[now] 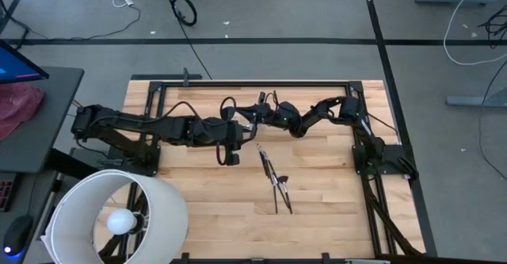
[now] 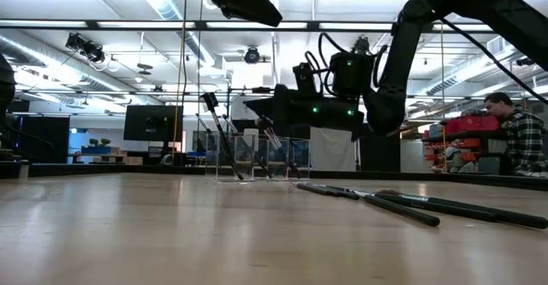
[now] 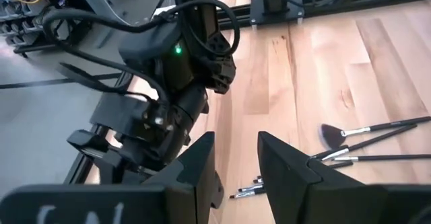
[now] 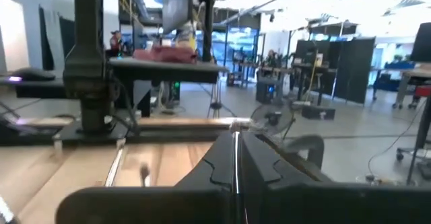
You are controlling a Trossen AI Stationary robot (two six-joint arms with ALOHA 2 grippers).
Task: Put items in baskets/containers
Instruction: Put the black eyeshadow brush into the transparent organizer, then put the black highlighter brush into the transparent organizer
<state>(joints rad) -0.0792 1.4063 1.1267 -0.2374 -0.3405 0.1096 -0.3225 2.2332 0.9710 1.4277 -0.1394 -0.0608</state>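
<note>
A clear plastic cup (image 2: 257,157) stands at the far middle of the table, with several dark brushes (image 2: 221,139) leaning inside it. More slim brushes (image 1: 275,181) lie flat on the wood right of centre; they also show in the low view (image 2: 411,206) and the left wrist view (image 3: 367,140). My right gripper (image 2: 278,112) hangs above the cup, shut on a brush. My left gripper (image 3: 236,173) hovers higher, just on the near side of it (image 1: 230,149), open and holding nothing. My right gripper pinches one slim brush between its two shut fingers; the thin shaft shows as a pale line in the seam (image 4: 236,158). The brush (image 2: 271,136) hangs tilted below the fingers, clear of the table at the cup's rim. Whether it touches the cup I cannot tell.
A big white lampshade (image 1: 119,216) sits at the near left corner. Black frame rails (image 1: 364,149) run along the right and far edges. Bare wood lies near the front middle (image 1: 238,208). A person (image 2: 514,139) stands in the room beyond the table.
</note>
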